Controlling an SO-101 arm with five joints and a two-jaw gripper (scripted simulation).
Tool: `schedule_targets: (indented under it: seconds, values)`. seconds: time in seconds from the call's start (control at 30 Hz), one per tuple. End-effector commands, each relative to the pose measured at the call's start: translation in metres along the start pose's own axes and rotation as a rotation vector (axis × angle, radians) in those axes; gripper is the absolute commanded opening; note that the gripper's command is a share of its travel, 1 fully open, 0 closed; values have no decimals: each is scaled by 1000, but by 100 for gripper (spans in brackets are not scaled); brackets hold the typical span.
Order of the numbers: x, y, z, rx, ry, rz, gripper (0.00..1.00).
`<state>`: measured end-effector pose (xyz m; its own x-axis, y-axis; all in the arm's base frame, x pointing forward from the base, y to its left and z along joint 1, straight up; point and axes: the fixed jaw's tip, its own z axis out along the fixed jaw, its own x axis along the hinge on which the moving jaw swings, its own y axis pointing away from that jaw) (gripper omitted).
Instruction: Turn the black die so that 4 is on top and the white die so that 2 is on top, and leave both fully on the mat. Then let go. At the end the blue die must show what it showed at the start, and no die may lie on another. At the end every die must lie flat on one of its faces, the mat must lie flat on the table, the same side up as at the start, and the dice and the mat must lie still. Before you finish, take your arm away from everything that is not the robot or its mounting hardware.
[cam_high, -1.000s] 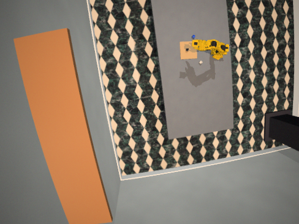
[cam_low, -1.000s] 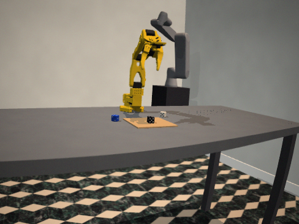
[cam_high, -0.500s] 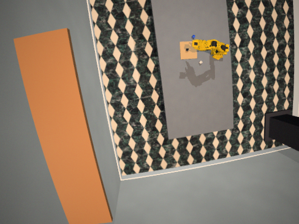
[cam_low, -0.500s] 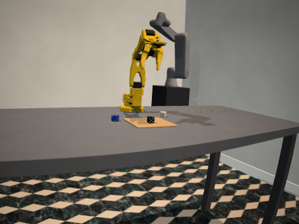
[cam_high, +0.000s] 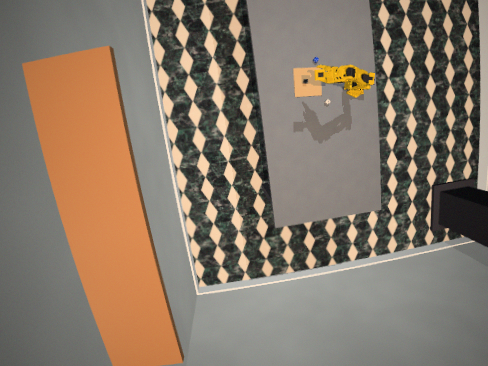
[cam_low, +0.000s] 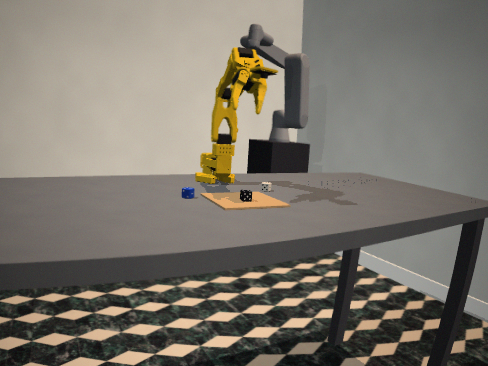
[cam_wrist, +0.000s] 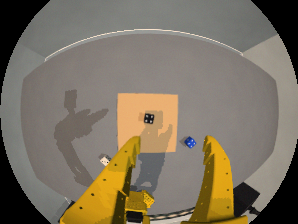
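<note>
We saw no box or bowl in use; the nearest thing to a holder was the one square orange mat (cam_high: 300, 91) (cam_low: 225, 201) (cam_wrist: 127, 107), flat on the grey table (cam_high: 325, 170) (cam_low: 125, 225) (cam_wrist: 225, 100). It bore a single die, the black die (cam_high: 305, 81) (cam_low: 246, 195) (cam_wrist: 149, 118), whose top showed four pips in our wrist view.

We counted three dice in all: one black, one white, one blue. Two sat off the mat, directly on the table. The white die (cam_high: 327, 102) (cam_low: 266, 186) (cam_wrist: 105, 160) lay near one side of the mat, its top number too small for us to tell. The blue die (cam_high: 315, 59) (cam_low: 188, 192) (cam_wrist: 190, 142) lay near the opposite side. None rested on another.

We had one yellow gripper (cam_high: 320, 75) (cam_low: 247, 111) (cam_wrist: 174, 140), raised above the table, its two fingers parted, with nothing grasped between them.
</note>
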<state>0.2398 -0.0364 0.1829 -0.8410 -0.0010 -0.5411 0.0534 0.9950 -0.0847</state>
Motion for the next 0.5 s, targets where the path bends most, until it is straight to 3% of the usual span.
schedule_targets:
  seconds: [0.0, 0.47]
  values:
    - [-1, 3, -10, -2, -38, -52, 28]
    - [10, 16, -12, -30, -29, -449, 28]
